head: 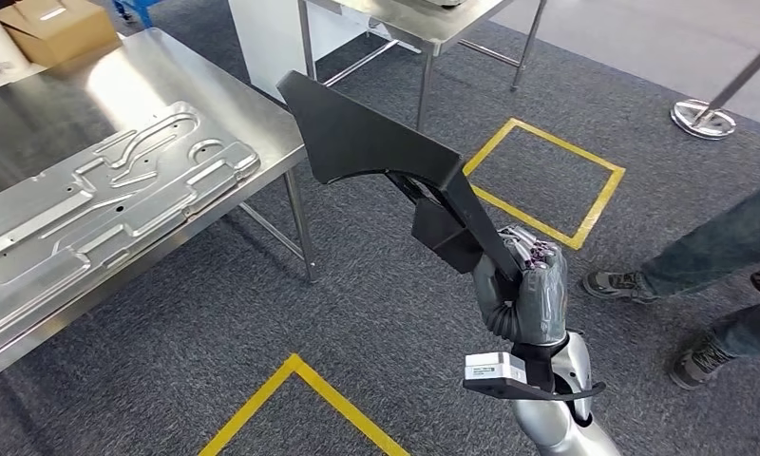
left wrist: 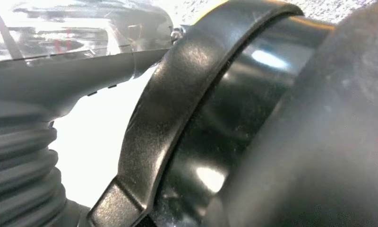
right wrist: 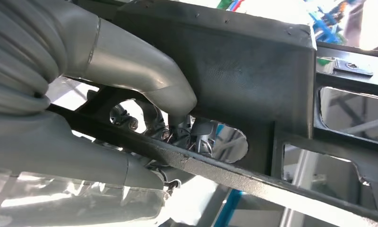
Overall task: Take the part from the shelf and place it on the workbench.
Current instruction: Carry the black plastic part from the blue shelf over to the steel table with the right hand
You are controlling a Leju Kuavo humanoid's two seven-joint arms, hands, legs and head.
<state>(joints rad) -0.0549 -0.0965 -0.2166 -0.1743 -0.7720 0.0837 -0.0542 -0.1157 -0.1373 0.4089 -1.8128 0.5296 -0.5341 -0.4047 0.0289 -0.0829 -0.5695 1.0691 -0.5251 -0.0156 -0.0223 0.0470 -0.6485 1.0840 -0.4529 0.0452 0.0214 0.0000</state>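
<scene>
The right hand (head: 526, 290) has its fingers (right wrist: 144, 82) wrapped tight round the narrow lower bar of the flat black moulded plastic part (head: 371, 142), held aloft over the grey carpet, just beside the brushed steel table (head: 148, 81). The part looks stiff and light, matt and grainy, with cut-out openings and a broad fin-shaped top; gripped at one end, it may lever and twist. On the table lies a ribbed pressed-metal panel (head: 101, 204). Of the left hand (left wrist: 31, 156) I cannot tell open or closed.
</scene>
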